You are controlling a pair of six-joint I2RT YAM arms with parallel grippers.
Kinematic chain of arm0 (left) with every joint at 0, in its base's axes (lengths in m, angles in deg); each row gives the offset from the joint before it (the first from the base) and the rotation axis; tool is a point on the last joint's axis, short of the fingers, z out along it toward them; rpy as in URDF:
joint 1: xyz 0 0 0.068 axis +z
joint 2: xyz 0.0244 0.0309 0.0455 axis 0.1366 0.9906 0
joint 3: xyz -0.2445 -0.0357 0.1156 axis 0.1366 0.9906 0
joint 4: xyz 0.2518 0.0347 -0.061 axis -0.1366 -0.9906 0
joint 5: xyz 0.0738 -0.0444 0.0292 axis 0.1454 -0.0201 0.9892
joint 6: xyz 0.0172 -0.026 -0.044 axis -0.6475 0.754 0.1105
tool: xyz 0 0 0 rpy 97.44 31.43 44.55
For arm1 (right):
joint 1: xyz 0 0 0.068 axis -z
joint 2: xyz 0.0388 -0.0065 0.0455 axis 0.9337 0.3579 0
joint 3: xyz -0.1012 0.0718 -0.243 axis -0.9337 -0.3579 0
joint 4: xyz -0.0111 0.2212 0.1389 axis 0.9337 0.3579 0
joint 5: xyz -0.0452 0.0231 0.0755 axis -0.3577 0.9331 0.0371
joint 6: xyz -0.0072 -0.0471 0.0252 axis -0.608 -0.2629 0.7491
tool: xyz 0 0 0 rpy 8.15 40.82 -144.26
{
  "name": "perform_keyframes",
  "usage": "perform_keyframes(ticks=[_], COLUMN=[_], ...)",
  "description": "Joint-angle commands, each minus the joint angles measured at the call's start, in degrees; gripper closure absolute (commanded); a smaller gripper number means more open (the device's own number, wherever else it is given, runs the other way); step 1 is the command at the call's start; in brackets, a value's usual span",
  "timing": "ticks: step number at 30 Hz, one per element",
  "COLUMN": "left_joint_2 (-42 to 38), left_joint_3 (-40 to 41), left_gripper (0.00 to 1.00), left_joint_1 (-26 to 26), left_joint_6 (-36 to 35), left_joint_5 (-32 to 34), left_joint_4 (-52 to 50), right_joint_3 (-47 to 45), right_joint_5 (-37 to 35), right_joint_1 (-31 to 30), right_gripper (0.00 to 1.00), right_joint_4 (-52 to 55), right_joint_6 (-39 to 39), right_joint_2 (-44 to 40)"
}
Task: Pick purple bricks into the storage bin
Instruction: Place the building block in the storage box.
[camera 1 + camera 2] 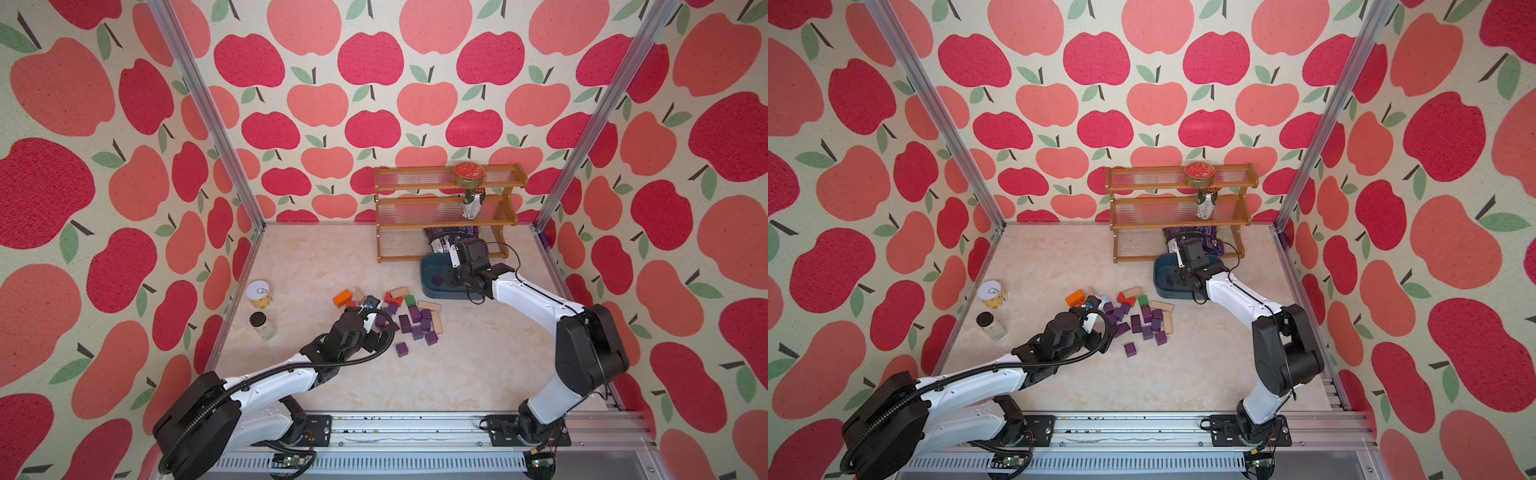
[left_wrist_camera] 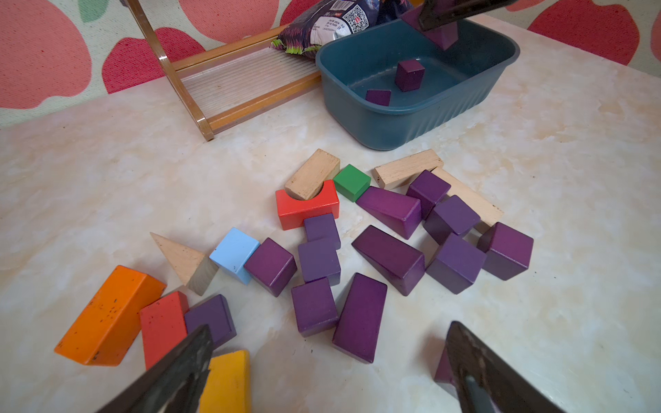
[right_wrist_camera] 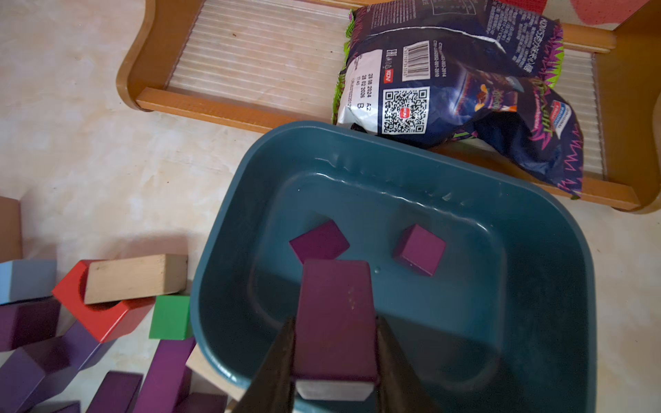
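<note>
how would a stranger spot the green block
Find the teal storage bin by the wooden rack. Right beside its wall, a small cube lies between the red arch block and a tan plank. It is the only green one.

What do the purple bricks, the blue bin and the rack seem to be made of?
Purple bricks: probably wood with matte purple paint; one brick's end looks bare and pale.
Bin: likely moulded plastic, teal, slightly glossy, with ribbed walls.
Rack: varnished brown wood frame; its ribbed clear shelves may be plastic.
</note>
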Motion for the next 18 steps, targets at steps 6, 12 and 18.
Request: perform_keyframes(ticks=[6, 12, 18], left_joint_2=[0.09, 0.19, -0.1], left_joint_3=[-1.56, -1.56, -1.48], left_gripper=[0.01, 0.01, 0.01], left_joint_1=[0.24, 0.3, 0.28], left_joint_6=[0.37, 0.37, 0.2], left_joint_5=[-0.77, -0.94, -0.99], left_joint_4=[-1.13, -1.09, -1.21], right_joint_3=[7.61, 9.44, 7.25], right_joint_5=[4.36, 4.96, 3.99], right_joint_1=[2.53, 3.26, 3.24], right_gripper=[0.82, 0.56, 0.26], right_joint_4=[0.14, 0.56, -1.01], right_joint_6=[-1.02, -0.99, -1.57], right_joint_2=[9.78, 13.07, 10.02])
